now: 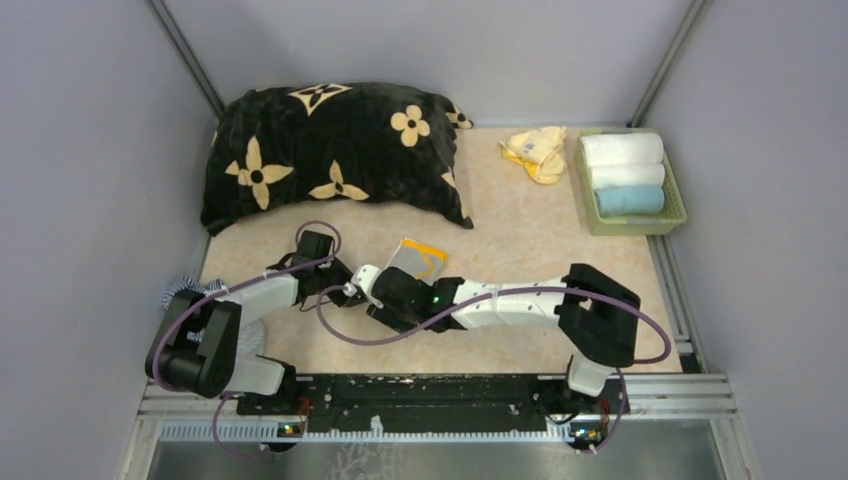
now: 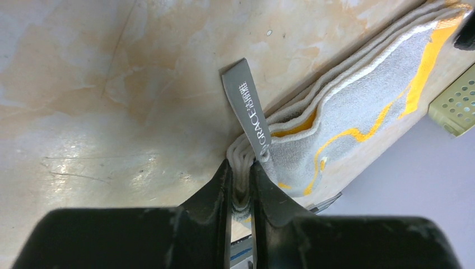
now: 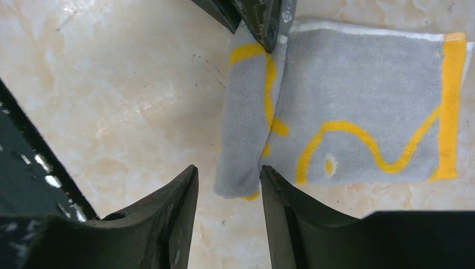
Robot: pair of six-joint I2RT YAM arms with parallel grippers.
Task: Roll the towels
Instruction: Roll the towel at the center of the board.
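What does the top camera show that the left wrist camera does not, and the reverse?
Only the top view: three rolled towels, a crumpled yellow cloth. Only the left wrist view: the grey label on the grey and yellow towel, and the left hand shut on its folded corner. Both: that towel, the beige table, the black flowered pillow and the green basket, though the wrist view catches only a corner of the last two.

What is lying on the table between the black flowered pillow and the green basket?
A crumpled yellow towel lies there, between the pillow and the basket. The top external view shows it.
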